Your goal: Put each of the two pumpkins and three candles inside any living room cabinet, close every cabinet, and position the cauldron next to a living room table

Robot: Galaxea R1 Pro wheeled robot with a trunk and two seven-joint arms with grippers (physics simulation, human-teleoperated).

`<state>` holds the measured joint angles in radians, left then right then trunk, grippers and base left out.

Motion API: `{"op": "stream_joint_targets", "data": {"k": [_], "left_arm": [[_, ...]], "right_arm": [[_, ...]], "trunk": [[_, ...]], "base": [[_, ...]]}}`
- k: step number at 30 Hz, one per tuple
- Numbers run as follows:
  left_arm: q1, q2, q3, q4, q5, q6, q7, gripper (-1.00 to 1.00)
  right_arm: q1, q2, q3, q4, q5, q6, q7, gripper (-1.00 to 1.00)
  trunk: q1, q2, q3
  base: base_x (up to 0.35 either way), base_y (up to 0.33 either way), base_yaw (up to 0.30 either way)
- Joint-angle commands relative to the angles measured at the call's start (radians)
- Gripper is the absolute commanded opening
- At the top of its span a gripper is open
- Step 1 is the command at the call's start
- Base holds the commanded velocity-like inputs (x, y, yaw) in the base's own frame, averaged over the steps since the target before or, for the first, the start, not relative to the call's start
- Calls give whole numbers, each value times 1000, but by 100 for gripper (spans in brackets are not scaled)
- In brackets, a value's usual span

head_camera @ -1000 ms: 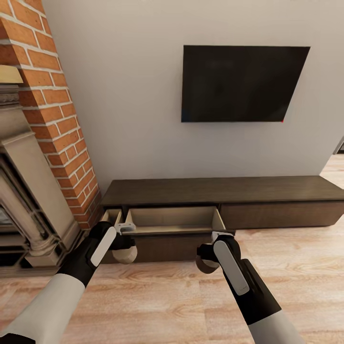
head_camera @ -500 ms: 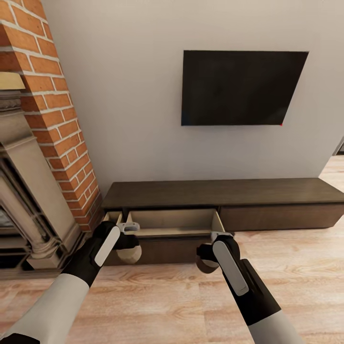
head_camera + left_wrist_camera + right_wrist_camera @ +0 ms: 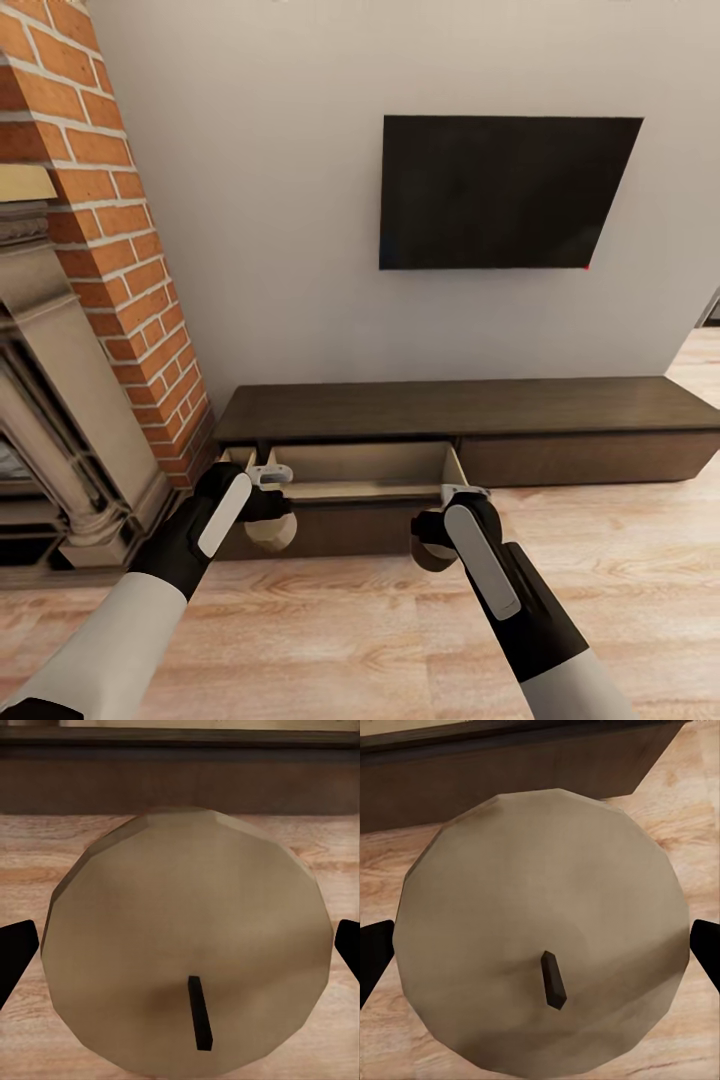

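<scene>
Holding one candle (image 3: 268, 532) in the left gripper (image 3: 262, 520) and another (image 3: 432, 552) in the right gripper (image 3: 437, 540) — fingers clamped, both just before the cabinet's open drawer (image 3: 360, 468) — either might strike its front edge.

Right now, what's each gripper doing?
Left gripper: closed on a candle.
Right gripper: closed on another candle.

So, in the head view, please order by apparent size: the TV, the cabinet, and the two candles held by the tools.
1. Cabinet, the widest thing, spanning most of the wall.
2. TV, clearly smaller in width than the cabinet, though taller.
3. Left candle and right candle: both small and partly hidden by the arms, so I cannot rank them against each other.
</scene>
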<state>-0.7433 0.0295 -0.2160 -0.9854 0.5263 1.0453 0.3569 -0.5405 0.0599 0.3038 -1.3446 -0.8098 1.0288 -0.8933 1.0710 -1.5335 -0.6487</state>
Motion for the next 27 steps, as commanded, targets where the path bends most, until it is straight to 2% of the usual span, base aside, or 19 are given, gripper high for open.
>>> {"op": "stream_joint_targets", "data": {"k": [1,7,10,15,23,27], "left_arm": [[-1,1,-3,-1,11,2,10,-100],[-1,0,-3,-1,10,2,10,-100],[-1,-20,-4,-1,9,2,10,-100],[-1,-38,-6,0,7,2,10,-100],[-1,-43,-6,7,6,2,10,-100],[-2,-49,-6,45,6,2,10,-100]], "right_arm": [[-1,1,1,-1,-10,3,-10,-100],[-1,2,13,0,-7,4,-14,-100],[0,-2,16,-1,-5,6,-14,-100],[0,2,16,-1,-6,8,-14,-100],[1,4,11,6,-8,2,-6,-100],[-1,5,12,13,-5,1,-3,-100]], "trunk": [[-4,7,2],[-27,49,21],[-38,70,30],[-58,105,46],[-88,161,71],[-104,189,84]], "base": [[0,0,0],[0,0,0],[0,0,0],[0,0,0],[0,0,0],[0,0,0]]}}
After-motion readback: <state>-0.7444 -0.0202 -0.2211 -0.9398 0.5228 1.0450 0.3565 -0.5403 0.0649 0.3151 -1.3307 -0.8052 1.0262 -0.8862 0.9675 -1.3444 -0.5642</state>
